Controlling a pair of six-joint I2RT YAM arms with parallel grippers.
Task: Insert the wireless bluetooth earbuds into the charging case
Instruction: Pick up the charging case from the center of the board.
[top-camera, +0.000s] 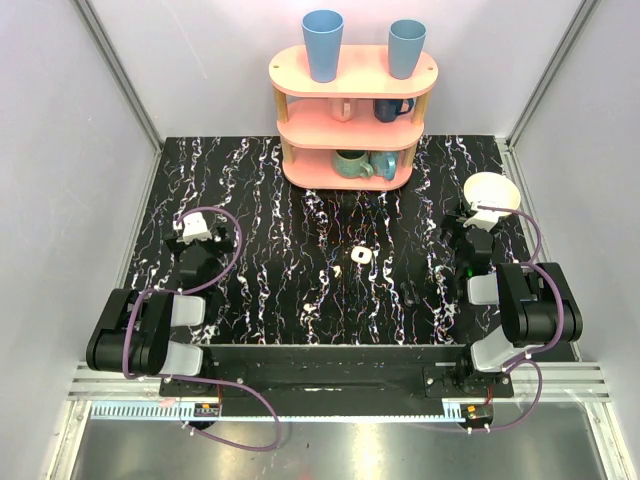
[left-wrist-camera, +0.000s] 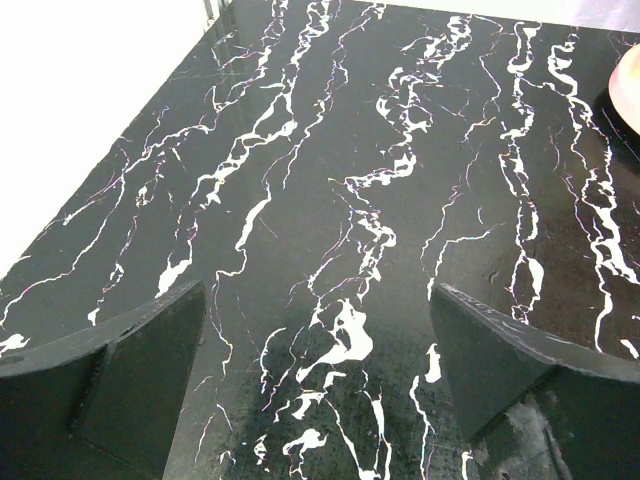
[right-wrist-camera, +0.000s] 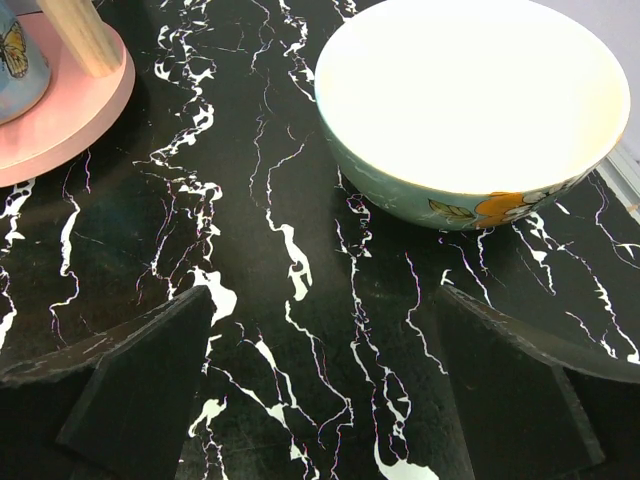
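Top external view: nearest, the left gripper (top-camera: 191, 222) and right gripper (top-camera: 478, 215) stood with jaws spread wide and nothing between them, at opposite sides of the table (top-camera: 280, 300). Picking up well would mean swinging one arm inward, descending squarely over the tiny piece and pinching gently lest it skid. One earbud (top-camera: 338, 271) lay mid-table, well apart from both grippers, just near-left of the open charging case (top-camera: 360, 255); a second earbud could not be made out. Farther off, the bowl (top-camera: 492, 190) sat just beyond the right gripper.
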